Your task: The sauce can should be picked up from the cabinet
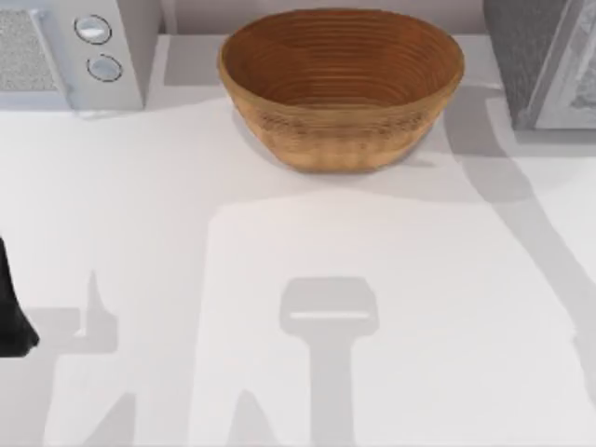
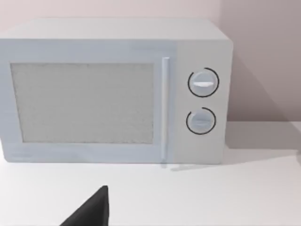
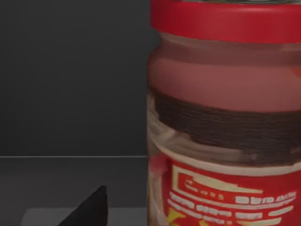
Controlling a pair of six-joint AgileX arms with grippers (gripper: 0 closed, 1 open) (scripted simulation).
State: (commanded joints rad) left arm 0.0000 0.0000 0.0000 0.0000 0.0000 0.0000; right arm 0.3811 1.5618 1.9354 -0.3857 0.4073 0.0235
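The sauce can stands upright and very close in the right wrist view. It has a red rim on top, a dark band and a red label with pale print, and it sits in a dark cabinet interior. A dark part of my right gripper shows low beside the can, apart from it. The grey cabinet is at the table's far right corner in the top view. My left arm is parked at the table's left edge, and a dark part of its gripper shows in the left wrist view.
A big woven brown basket stands at the back middle of the table. A white microwave with two round knobs sits at the back left, its door closed. White tabletop spreads in front of them.
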